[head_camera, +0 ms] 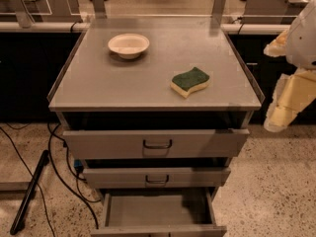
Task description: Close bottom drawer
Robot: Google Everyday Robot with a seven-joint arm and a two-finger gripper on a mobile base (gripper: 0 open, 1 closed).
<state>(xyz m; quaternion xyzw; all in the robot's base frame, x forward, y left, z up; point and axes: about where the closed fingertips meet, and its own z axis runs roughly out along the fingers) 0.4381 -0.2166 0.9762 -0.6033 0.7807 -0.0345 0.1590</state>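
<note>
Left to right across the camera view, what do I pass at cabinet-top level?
White bowl → green-topped sponge → gripper, just right of the cabinet. The open bottom drawer spans the middle below, so it's left out.

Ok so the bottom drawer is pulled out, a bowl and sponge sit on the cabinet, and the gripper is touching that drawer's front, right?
Not quite. In the camera view the gripper is off to the right of the cabinet, apart from the bottom drawer. The drawer is out; bowl and sponge sit on top.
</note>
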